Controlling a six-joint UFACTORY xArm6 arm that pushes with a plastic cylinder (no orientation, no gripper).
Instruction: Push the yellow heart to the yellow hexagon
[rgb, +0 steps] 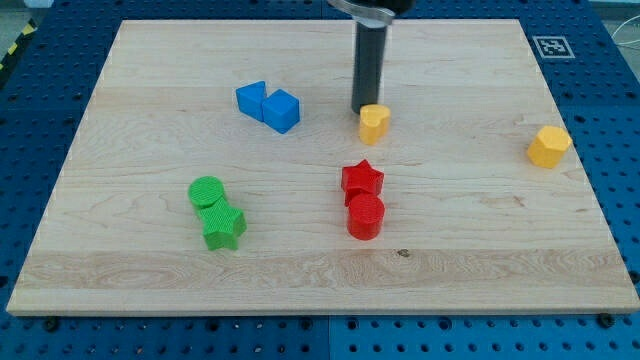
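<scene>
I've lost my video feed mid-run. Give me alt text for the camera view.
My tip sits just behind the yellow heart, at its upper-left edge, near the board's centre; the yellow hexagon lies far to the view's right. Two blue blocks lie left of the heart, a red pair below it, and a green pair at lower left.
</scene>
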